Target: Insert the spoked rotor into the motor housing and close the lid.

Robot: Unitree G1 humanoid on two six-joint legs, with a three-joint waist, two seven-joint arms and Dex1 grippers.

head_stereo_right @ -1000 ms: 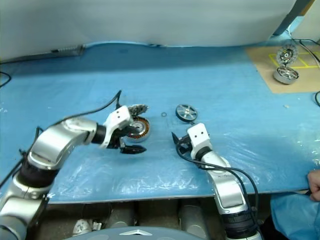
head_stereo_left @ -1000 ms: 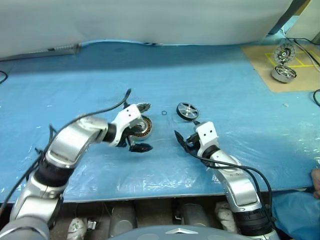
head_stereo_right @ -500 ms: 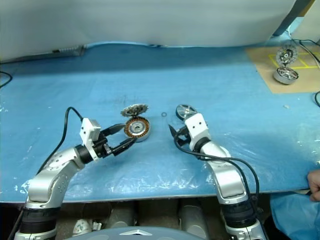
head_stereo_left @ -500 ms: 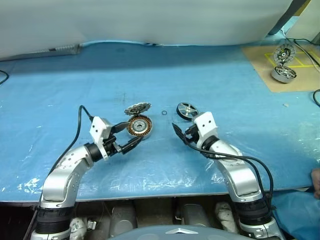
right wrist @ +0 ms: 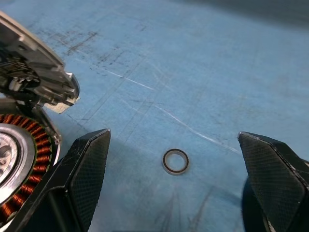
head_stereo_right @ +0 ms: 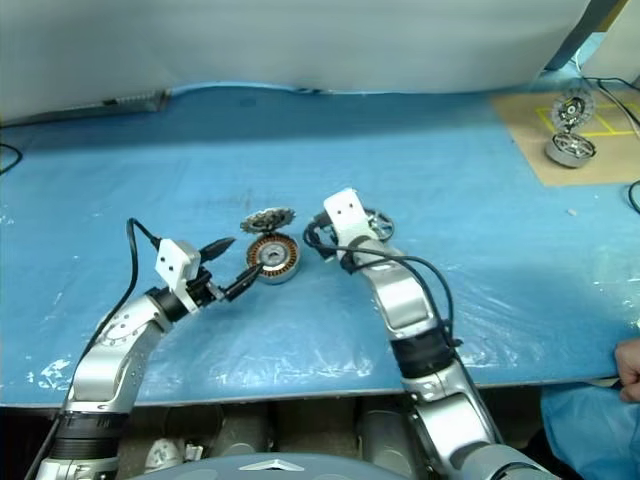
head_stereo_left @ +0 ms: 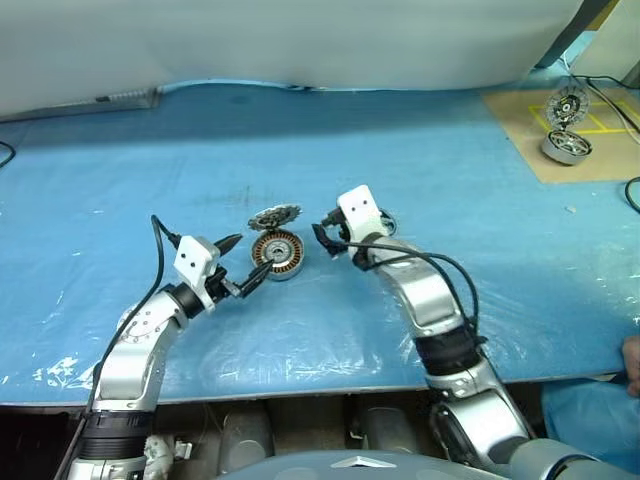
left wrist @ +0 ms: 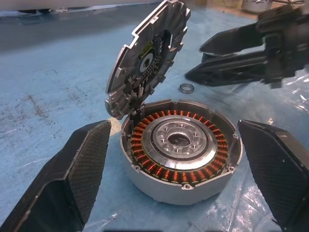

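Observation:
The motor housing (left wrist: 181,145), a silver disc with copper windings, lies on the blue table. Its toothed lid (left wrist: 147,58) stands tilted open at the far rim. My left gripper (head_stereo_left: 250,254) is open just left of the housing, and the left wrist view has a finger on either side of it without touching. My right gripper (head_stereo_left: 325,240) is open just right of the housing, with a small loose metal ring (right wrist: 175,161) on the table between its fingers. The spoked rotor (head_stereo_right: 380,222) is mostly hidden behind my right wrist.
A second motor (head_stereo_left: 566,147) with its lid raised sits on a brown board at the far right. A person's hand (head_stereo_left: 632,352) shows at the right edge. The table's front edge runs close below both arms. A white cloth wall closes the back.
My left gripper drew back from over the housing to its near left side, uncovering the open lid. My right gripper moved forward and left, up beside the housing and in front of the rotor.

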